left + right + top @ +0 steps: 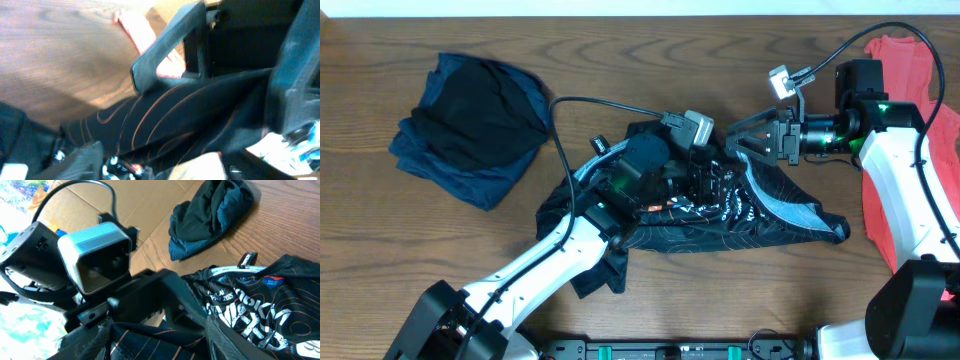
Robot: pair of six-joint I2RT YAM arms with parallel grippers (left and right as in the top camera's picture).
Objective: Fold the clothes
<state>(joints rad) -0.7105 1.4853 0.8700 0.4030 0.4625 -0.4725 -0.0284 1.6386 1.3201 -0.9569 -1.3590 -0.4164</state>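
Observation:
The black jersey (760,215) with white lettering and orange lines lies crumpled at the table's middle. It also shows in the right wrist view (260,315). My left gripper (708,182) sits over the jersey's upper part, its fingers apart, with jersey cloth (165,120) between them. My right gripper (748,145) faces it from the right, open, with a fold of the jersey (160,342) lying between its fingers. The two grippers are nearly touching. The navy and black garments (470,125) lie in a heap at the far left. The coral-red T-shirt (905,70) lies at the right edge.
The left arm's camera box (97,255) is close in front of the right gripper. The right gripper's fingers show in the right part of the left wrist view. A black cable (560,150) loops over the table between the navy heap and the jersey.

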